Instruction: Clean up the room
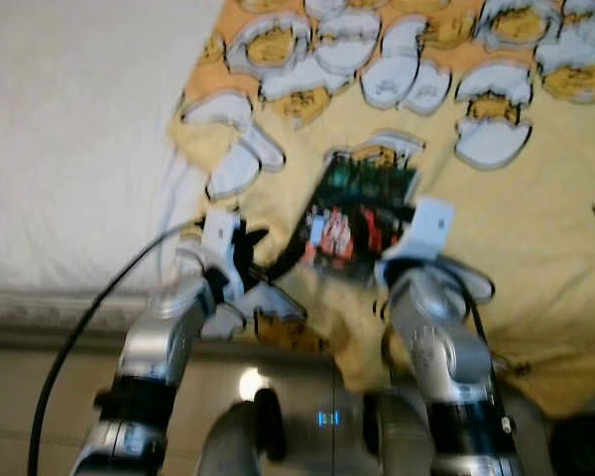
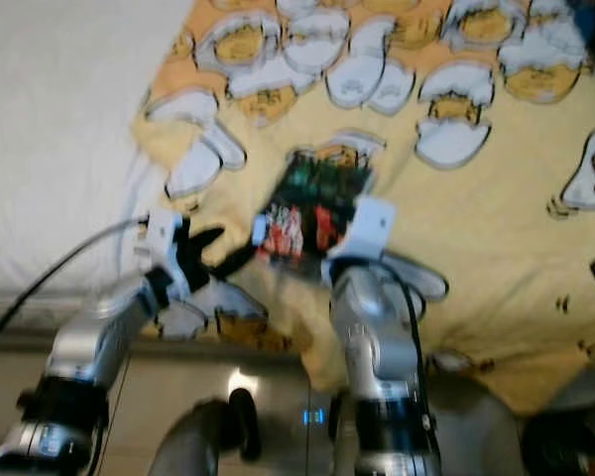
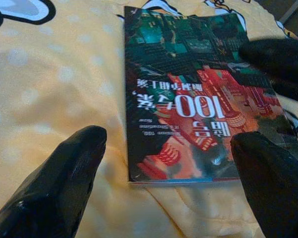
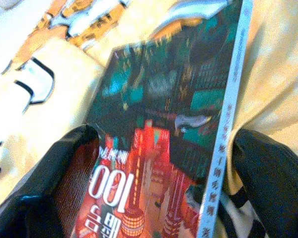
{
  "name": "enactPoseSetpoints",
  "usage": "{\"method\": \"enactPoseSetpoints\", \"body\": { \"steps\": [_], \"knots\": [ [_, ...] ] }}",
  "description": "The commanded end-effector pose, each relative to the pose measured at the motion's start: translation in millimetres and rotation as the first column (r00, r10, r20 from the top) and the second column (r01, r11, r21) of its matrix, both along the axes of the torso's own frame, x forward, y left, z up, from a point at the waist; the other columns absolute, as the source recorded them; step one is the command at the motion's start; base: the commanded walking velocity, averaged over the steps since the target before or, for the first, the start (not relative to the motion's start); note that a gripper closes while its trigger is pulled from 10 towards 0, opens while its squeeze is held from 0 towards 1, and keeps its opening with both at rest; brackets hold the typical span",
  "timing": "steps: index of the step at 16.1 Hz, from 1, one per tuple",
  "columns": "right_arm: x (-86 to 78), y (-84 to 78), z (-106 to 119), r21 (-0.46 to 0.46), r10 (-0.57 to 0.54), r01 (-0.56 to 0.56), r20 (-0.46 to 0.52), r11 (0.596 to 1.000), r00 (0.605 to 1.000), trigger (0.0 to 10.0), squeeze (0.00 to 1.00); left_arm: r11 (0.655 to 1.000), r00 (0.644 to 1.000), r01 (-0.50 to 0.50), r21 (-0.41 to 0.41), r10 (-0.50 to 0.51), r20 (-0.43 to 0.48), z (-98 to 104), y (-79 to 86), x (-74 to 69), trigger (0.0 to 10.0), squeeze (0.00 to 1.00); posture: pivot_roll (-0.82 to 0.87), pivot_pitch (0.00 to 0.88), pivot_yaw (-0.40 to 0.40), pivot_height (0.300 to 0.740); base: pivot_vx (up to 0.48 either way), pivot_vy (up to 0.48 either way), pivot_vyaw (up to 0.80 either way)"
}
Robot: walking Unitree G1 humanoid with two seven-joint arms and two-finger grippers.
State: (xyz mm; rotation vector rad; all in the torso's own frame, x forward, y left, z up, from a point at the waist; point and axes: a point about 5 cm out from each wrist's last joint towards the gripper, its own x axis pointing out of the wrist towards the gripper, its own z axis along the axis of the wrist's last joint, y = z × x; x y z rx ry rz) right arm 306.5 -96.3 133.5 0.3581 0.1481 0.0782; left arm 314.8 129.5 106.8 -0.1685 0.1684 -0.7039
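Both claws, left [image 3: 164, 163] and right [image 4: 164, 168], spread astride a paperback book [image 1: 355, 213] lying on the yellow cartoon-print blanket [image 1: 535, 228].

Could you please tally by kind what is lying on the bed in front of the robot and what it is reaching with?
Book, dark green and red cover: 1
Yellow blanket with a cartoon print: 1
White bedsheet: 1
Grippers, left gripper and right gripper, both with fingers open at the book: 2
Total: 5
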Motion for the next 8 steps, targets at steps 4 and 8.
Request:
{"method": "enactPoseSetpoints", "body": {
  "steps": [4, 8],
  "knots": [
    [-19.3, 36.1, -10, 0.067, 0.094, -0.091, -0.036, 0.994, 0.995, 10.0, 0.0, 1.0, 1.0, -0.001, 0.012, 0.001, -0.025, -8, -2.5, -3.6, 10.0, 0.0, -0.18, 0.207, 0.111, 0.723, 0.0, 0.0, 0.0],
    [-17.7, 36.9, -14, 0.068, 0.09, -0.085, -0.066, 0.994, 0.994, 10.0, 0.0, 1.0, 1.0, 0.003, 0.018, -0.003, -0.023, -7, -1.3, -3.1, 10.0, 0.0, -0.17, 0.211, 0.109, 0.723, 0.0, 0.0, 0.0]
  ]
}}
